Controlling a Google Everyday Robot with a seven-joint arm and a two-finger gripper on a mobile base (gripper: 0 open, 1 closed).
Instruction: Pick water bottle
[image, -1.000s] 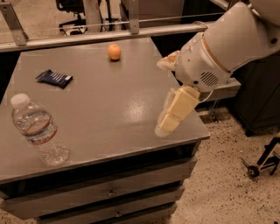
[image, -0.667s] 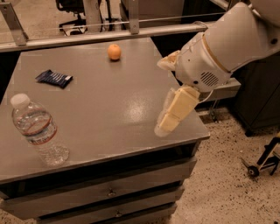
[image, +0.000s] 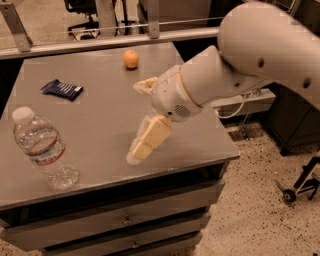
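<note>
The water bottle (image: 42, 150) stands upright at the front left corner of the grey table (image: 100, 115). It is clear ribbed plastic with a white cap and a pale label with a red band. My gripper (image: 135, 122) hangs over the middle of the table's front half, to the right of the bottle and well apart from it. It is open and empty. One cream finger (image: 147, 140) points down and left; the other (image: 145, 85) shows above it. The white arm reaches in from the upper right.
An orange fruit (image: 131, 59) sits near the table's far edge. A dark blue snack packet (image: 62, 89) lies at the left, behind the bottle. Drawers (image: 125, 220) sit under the tabletop. A metal rail (image: 100, 42) runs behind the table. Speckled floor lies to the right.
My arm and gripper have moved left from the table's right edge towards its middle, closer to the bottle. The bottle, orange and packet have not moved.
</note>
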